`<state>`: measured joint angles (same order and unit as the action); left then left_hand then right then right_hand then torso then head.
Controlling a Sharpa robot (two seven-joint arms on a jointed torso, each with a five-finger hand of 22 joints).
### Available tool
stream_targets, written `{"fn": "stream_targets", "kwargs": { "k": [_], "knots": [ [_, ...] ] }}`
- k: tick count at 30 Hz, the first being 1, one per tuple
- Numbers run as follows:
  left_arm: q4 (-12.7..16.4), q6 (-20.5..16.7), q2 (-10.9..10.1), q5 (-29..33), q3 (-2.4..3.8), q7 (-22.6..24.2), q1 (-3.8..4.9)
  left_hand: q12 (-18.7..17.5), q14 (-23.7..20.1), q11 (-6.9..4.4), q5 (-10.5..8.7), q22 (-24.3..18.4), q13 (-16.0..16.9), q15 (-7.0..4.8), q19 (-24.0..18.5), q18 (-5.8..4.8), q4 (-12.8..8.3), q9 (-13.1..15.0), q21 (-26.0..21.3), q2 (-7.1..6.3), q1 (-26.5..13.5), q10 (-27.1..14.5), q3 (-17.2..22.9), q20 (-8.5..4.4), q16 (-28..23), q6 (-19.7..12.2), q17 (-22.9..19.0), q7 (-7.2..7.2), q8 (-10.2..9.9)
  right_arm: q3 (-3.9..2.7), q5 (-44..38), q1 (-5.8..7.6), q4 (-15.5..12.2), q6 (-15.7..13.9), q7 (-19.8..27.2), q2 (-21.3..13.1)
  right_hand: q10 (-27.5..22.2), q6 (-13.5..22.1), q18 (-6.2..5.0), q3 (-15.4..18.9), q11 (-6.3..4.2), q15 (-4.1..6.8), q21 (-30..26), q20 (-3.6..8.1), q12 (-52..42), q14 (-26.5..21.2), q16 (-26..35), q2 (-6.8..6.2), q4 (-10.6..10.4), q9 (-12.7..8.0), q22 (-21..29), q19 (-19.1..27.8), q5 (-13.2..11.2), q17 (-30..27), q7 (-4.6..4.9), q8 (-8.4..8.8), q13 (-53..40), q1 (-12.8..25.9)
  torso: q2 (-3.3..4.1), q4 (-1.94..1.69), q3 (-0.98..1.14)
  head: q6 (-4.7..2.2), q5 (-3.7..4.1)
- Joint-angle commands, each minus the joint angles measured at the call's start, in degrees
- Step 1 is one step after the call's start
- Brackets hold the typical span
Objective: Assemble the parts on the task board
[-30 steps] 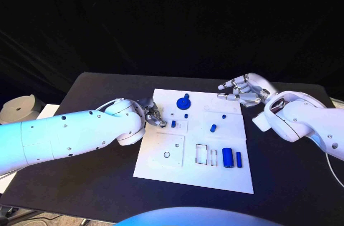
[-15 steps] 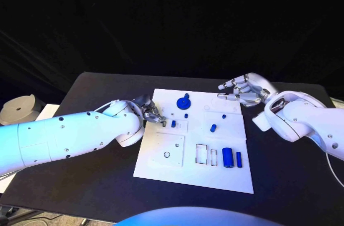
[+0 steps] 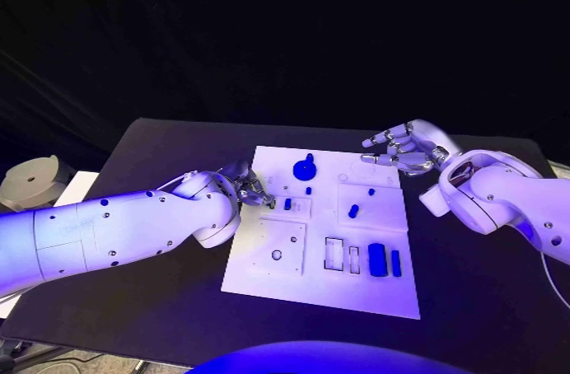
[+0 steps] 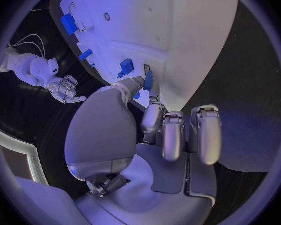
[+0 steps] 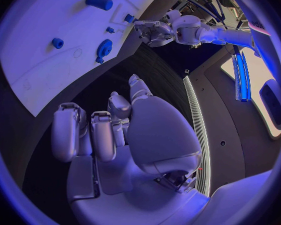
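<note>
The white task board (image 3: 319, 287) lies mid-table. My left hand (image 3: 249, 184) sits at its left edge, and in the left wrist view the thumb and a finger pinch a small blue part (image 4: 148, 80) just above the board (image 4: 190, 30). A blue round knob (image 3: 306, 169), small blue pegs (image 3: 352, 212) and a blue cylinder (image 3: 378, 259) are on the board. My right hand (image 3: 406, 150) hovers off the far right corner, fingers loosely bent and apart, holding nothing. The right wrist view shows that hand (image 5: 115, 130), the knob (image 5: 104, 48) and my left hand (image 5: 154, 32).
Open slots (image 3: 334, 254) and a round hole (image 3: 277, 255) sit in the board's near half, next to a slim blue bar (image 3: 395, 264). A grey round object (image 3: 35, 179) stands off the table's left edge. Black table (image 3: 155, 308) surrounds the board.
My left forearm has dropped a little while its hand stays at the board's left edge. The right arm has not moved.
</note>
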<state>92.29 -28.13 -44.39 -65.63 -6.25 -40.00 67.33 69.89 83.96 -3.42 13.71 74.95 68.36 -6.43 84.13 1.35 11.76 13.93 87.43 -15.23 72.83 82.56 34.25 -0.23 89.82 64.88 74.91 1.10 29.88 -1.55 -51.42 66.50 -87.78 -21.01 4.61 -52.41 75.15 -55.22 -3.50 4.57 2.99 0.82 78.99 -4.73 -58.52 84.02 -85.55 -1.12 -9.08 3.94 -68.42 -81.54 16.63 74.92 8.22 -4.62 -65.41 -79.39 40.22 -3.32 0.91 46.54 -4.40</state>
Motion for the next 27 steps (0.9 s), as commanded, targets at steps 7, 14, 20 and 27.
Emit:
{"fn": "stream_targets", "kwargs": {
  "k": [7,14,20,27],
  "knots": [
    [0.0,-0.2,0.6,-1.3,0.1,-0.7,-0.88,0.1,6.0,-0.14,0.15,14.4,0.1,-0.24,5.6,-0.89,-6.4,0.7,0.3,0.21,-0.7,0.5,7.0,-0.33,0.2,0.0,15.1,-0.44,0.3,-0.01,-0.4,0.0,-0.2,0.3,0.6,0.0,-0.4,-0.4,-0.88,0.3,0.06,0.51,-0.2,0.18,-0.2,4.6,0.2,0.2,0.1,0.0,0.1,0.3,0.3,9.2,-0.03,0.1,0.1,0.1,0.02,0.02,0.0,0.07,0.18],
    [-0.3,-0.2,0.9,-1.7,0.15,-0.8,-1.18,0.0,6.0,-0.15,0.13,14.4,0.0,-0.25,5.6,-0.86,-6.4,0.8,0.1,0.15,-0.9,0.4,7.1,-0.33,0.2,0.0,15.1,-0.46,0.5,-0.01,-0.4,0.0,-0.2,0.3,0.6,-0.1,-0.4,-0.4,-0.88,0.3,0.06,0.51,-0.2,0.18,-0.2,4.6,0.2,0.2,0.1,0.0,0.1,0.3,0.3,9.2,-0.03,0.1,0.1,0.1,0.01,0.02,-0.01,0.04,0.29],
    [-0.3,-0.9,1.1,-2.3,0.26,-0.7,-1.23,0.0,6.0,-0.16,0.12,14.3,0.0,-0.27,5.6,-0.85,-6.4,0.9,0.1,0.13,-1.1,0.4,7.3,-0.34,0.2,0.0,15.1,-0.49,0.6,-0.01,-0.4,0.0,-0.2,0.3,0.6,-0.1,-0.4,-0.4,-0.88,0.3,0.06,0.51,-0.2,0.18,-0.2,4.6,0.2,0.2,0.1,0.0,0.1,0.3,0.3,9.2,-0.03,0.1,0.1,0.1,0.01,0.02,-0.04,-0.05,0.36],
    [-0.2,-1.9,1.1,-2.9,0.58,-0.6,-1.25,-0.1,6.0,-0.19,0.12,14.4,0.0,-0.28,5.6,-0.86,-6.4,0.9,0.1,0.13,-1.1,0.5,7.4,-0.35,0.2,0.0,15.1,-0.51,0.7,-0.01,-0.4,0.0,-0.2,0.3,0.7,-0.1,-0.4,-0.4,-0.88,0.3,0.06,0.51,-0.2,0.18,-0.2,4.6,0.2,0.2,0.1,0.0,0.1,0.3,0.3,9.2,-0.03,0.1,0.1,0.1,0.0,0.01,-0.05,-0.07,0.42]
  ]
}}
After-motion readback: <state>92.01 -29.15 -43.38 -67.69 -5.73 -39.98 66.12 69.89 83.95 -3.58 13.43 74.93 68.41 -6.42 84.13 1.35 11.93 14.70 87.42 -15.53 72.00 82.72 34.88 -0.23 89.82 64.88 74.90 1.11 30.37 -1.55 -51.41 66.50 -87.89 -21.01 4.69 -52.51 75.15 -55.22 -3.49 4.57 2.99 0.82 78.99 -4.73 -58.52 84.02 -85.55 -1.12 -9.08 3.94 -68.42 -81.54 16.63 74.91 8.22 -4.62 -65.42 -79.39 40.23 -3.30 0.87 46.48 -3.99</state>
